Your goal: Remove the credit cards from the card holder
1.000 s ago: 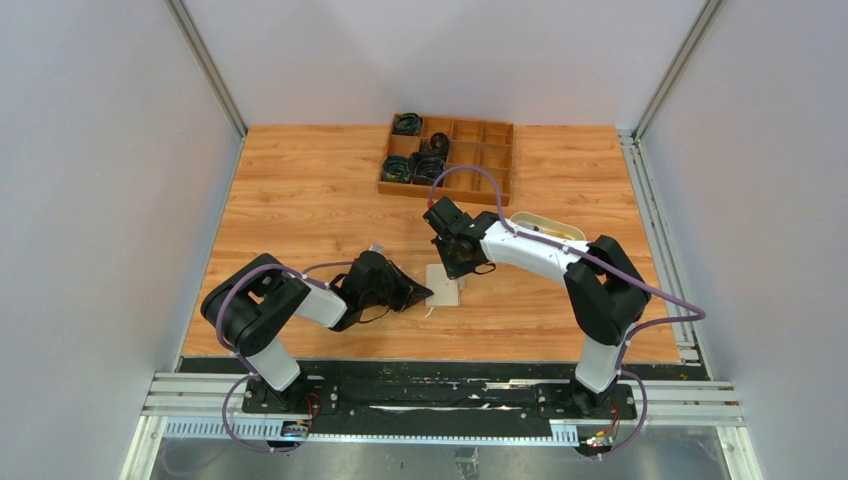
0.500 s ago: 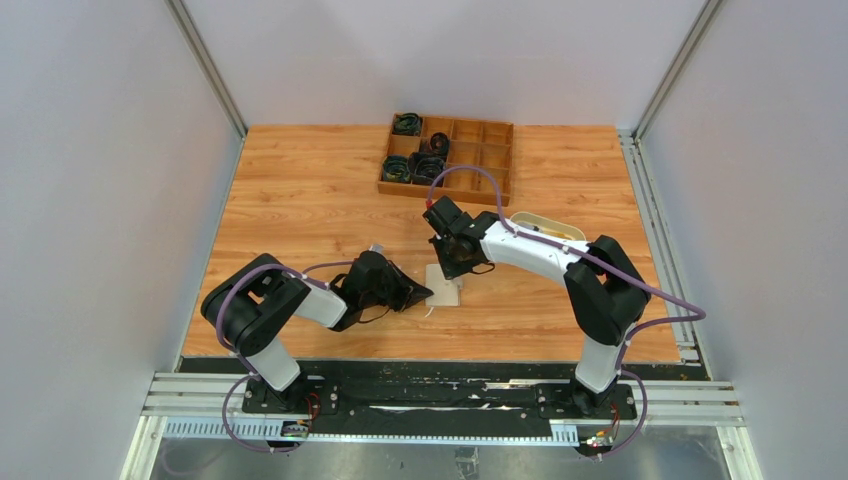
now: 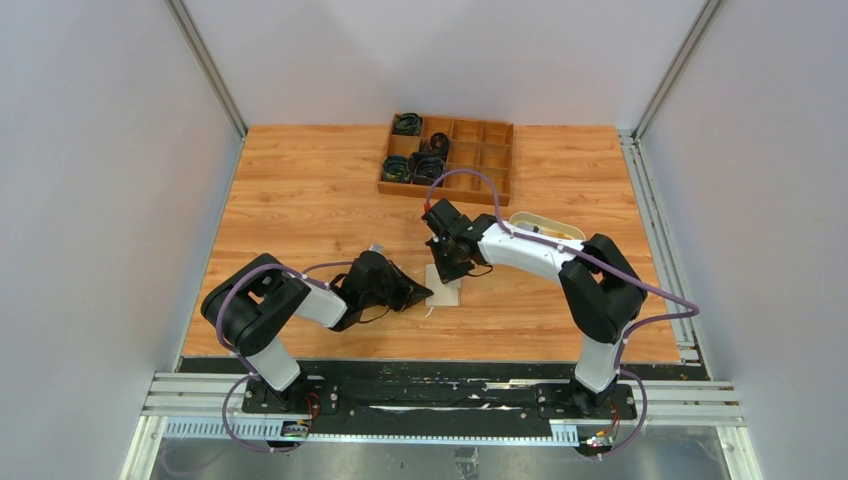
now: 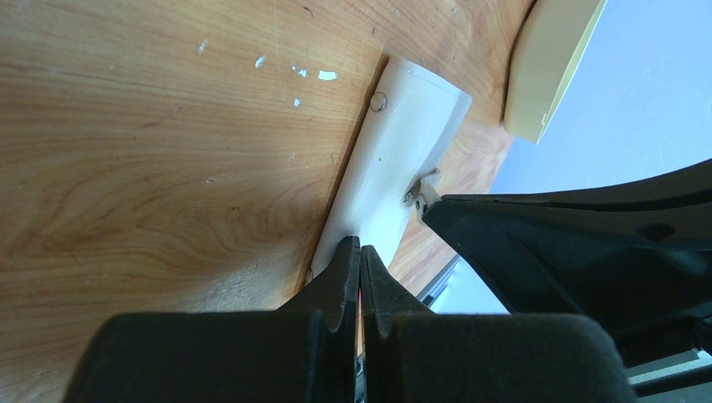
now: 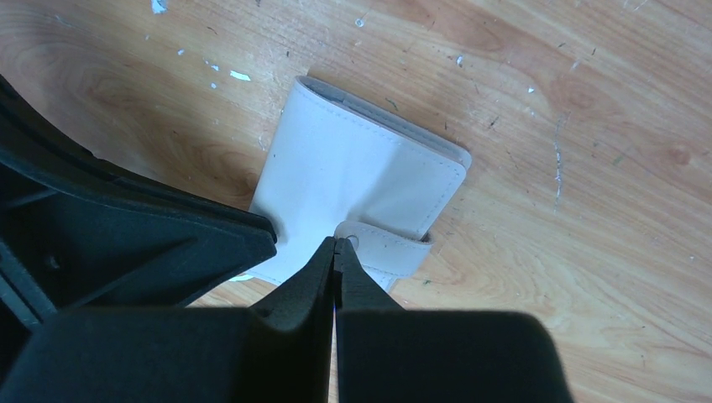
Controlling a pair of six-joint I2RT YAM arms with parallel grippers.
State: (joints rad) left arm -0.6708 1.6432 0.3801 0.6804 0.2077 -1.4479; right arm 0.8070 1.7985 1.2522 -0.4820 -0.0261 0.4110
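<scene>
The right gripper (image 5: 336,244) has just pinched shut on the end of the snap tab (image 5: 388,250) of the card holder (image 5: 357,176), which lies folded on the wooden table (image 5: 554,117). The left gripper (image 4: 359,253), jaws together, meets its opposite edge, so unsnapping looks next; no credit cards show yet

Pale wallet (image 5: 361,189) on an orange-brown table (image 3: 300,200).
The wallet is creamy white with matching stitching; the table shows streaky grain and white flecks; the box (image 3: 497,160), upper centre, is brown; the tray (image 4: 546,67) cream.
</scene>
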